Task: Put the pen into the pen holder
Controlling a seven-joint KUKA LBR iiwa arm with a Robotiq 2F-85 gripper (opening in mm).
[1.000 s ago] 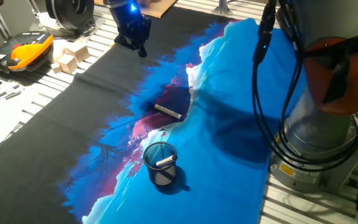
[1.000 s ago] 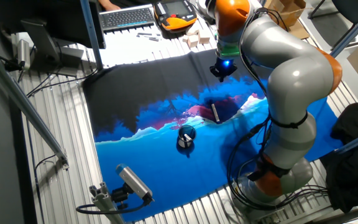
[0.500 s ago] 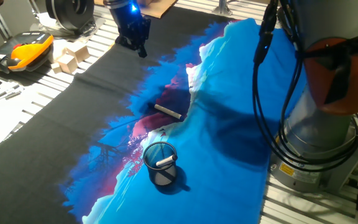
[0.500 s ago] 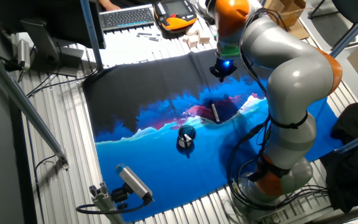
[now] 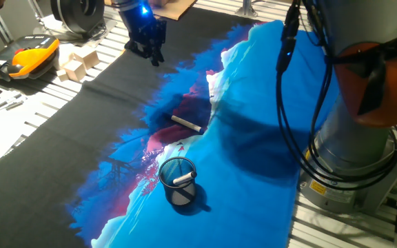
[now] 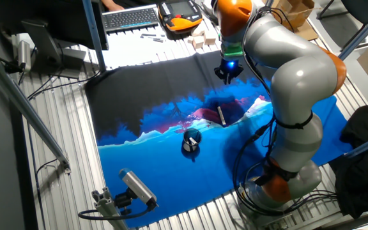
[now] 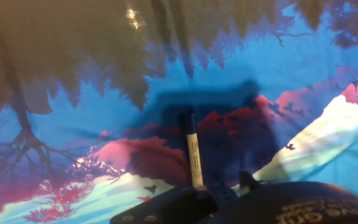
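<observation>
The pen (image 5: pixel 186 123) lies flat on a dark red patch of the printed cloth, its whitish barrel ending in a dark tip. The other fixed view shows the pen (image 6: pixel 221 115) too, and in the hand view the pen (image 7: pixel 193 152) lies below centre, dark end pointing away. The pen holder (image 5: pixel 178 180), a dark mesh cup with a bluish rim, stands upright nearer the front; in the other fixed view the pen holder (image 6: pixel 191 139) sits left of the pen. My gripper (image 5: pixel 150 52) hangs high over the black part of the cloth, well away from the pen, open and empty. The gripper (image 6: pixel 227 75) is seen there too.
A short white stick (image 5: pixel 182 180) leans inside the cup. Wooden blocks (image 5: pixel 78 60) and an orange-and-black handheld unit (image 5: pixel 21 56) lie off the cloth at the far left. The robot base (image 5: pixel 353 158) with hanging cables (image 5: pixel 302 131) stands at the right.
The gripper has stayed in place in the fixed view. Pen and holder have not moved.
</observation>
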